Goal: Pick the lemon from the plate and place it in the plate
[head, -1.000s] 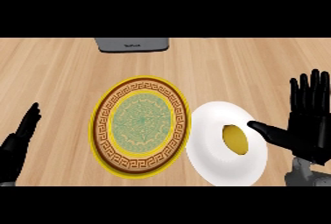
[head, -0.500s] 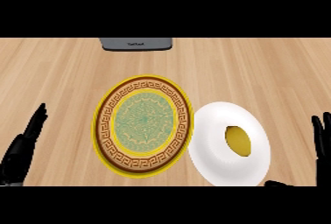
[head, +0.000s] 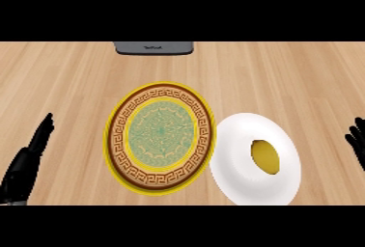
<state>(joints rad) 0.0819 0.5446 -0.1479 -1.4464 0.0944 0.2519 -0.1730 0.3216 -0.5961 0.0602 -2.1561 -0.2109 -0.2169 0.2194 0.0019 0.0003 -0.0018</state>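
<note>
While right robot hand (head: 356, 144) is barely showing at right edge of bench (head: 299, 77), state unreadable, left robot hand (head: 28, 161) is resting by left edge, fingers straight, empty. Ungrasped lemon (head: 265, 155) is lying in white plate (head: 231, 144) beside patterned plate (head: 119, 144). Pick step pending: right robot hand needing reach inward, closing round lemon.

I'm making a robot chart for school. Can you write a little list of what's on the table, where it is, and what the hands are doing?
surface: light wooden counter
fruit: yellow lemon, lying in the round white plate
other plate: round yellow-rimmed plate with a brown border and green middle, left of the white one, nothing on it
left hand: open, resting at the lower left edge
right hand: only partly seen at the right edge, apart from the lemon
far edge: grey object
</note>
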